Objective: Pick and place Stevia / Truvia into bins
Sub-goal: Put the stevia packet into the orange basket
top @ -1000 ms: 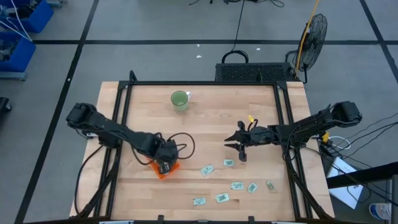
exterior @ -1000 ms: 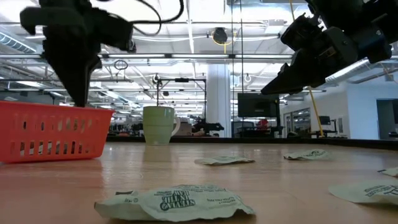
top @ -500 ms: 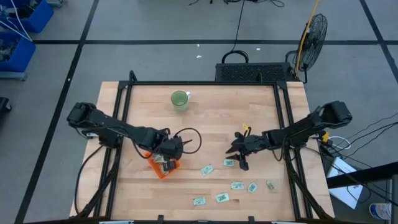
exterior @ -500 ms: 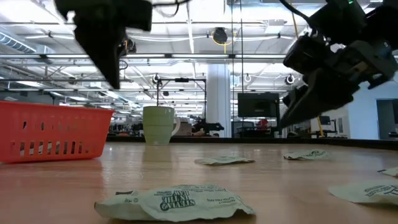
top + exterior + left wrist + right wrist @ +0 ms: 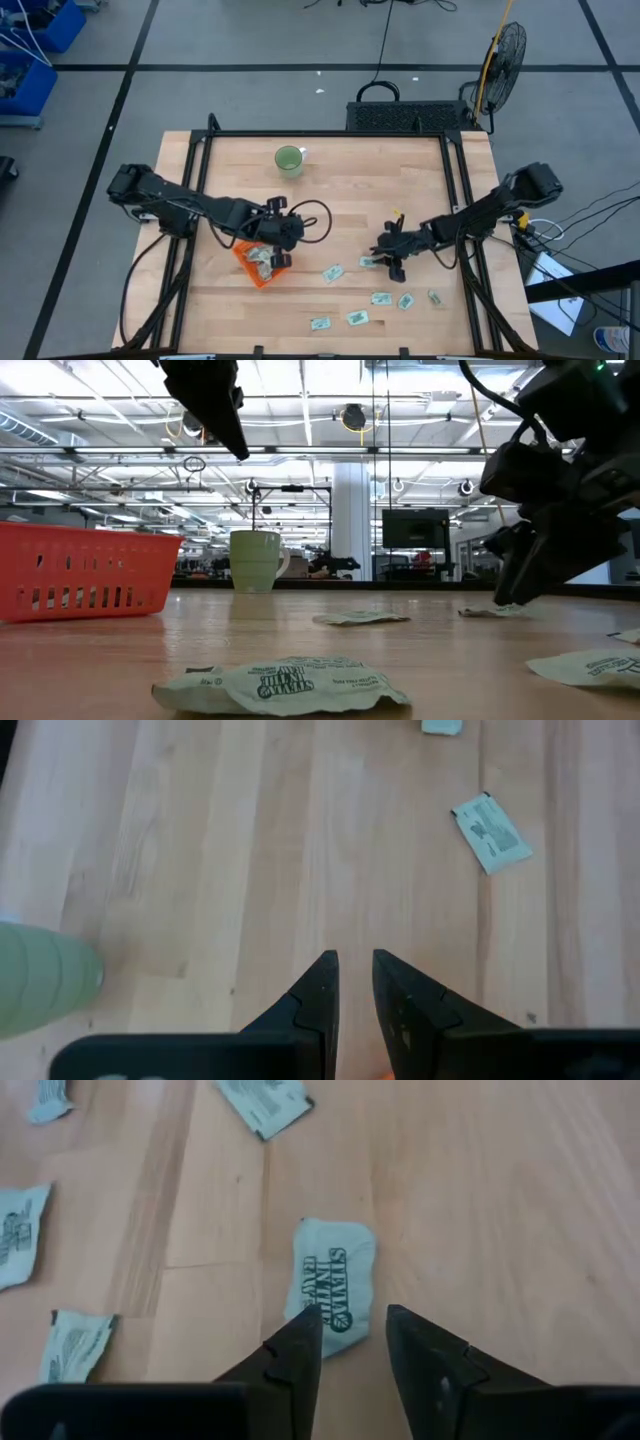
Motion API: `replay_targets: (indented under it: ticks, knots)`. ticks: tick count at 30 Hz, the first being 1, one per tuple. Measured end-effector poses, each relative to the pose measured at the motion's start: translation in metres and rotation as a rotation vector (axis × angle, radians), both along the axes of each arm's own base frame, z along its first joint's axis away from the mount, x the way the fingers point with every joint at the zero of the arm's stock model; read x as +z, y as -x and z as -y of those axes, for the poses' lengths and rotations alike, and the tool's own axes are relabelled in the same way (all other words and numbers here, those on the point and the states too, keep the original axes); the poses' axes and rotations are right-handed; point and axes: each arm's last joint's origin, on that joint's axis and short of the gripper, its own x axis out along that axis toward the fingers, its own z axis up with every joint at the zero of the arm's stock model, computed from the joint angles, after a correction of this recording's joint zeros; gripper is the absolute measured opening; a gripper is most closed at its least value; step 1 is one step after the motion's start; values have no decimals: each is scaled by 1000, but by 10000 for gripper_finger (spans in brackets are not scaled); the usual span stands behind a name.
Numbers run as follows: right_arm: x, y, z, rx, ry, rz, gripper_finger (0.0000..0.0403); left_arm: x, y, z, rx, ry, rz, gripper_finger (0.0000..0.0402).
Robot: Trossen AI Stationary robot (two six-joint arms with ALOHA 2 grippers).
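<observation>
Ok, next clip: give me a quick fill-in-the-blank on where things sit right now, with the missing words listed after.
1. The right claw is lowered over a sachet lying on the ____.
2. The orange tray already holds some ____.
3. The left claw holds ____ between its fingers.
4. The round cup near the table's far edge is light ____.

Missing words: table; sachets; nothing; green
</observation>
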Motion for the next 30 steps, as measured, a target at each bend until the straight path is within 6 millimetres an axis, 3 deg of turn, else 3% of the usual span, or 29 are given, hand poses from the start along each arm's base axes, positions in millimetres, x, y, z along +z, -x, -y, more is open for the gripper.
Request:
replay_targets:
  ticks: [6, 13, 30]
  knots:
    - [-8, -2, -1, -2, 7, -16, 80, 0, -2, -7, 24, 0, 2, 72]
    - [-9, -3, 0, -47, 61, -1, 6, 1, -6, -16, 33, -6, 22, 72]
    - [19, -4, 1, 31, 105, 177, 0, 2, -11, -28, 21, -33, 40, 72]
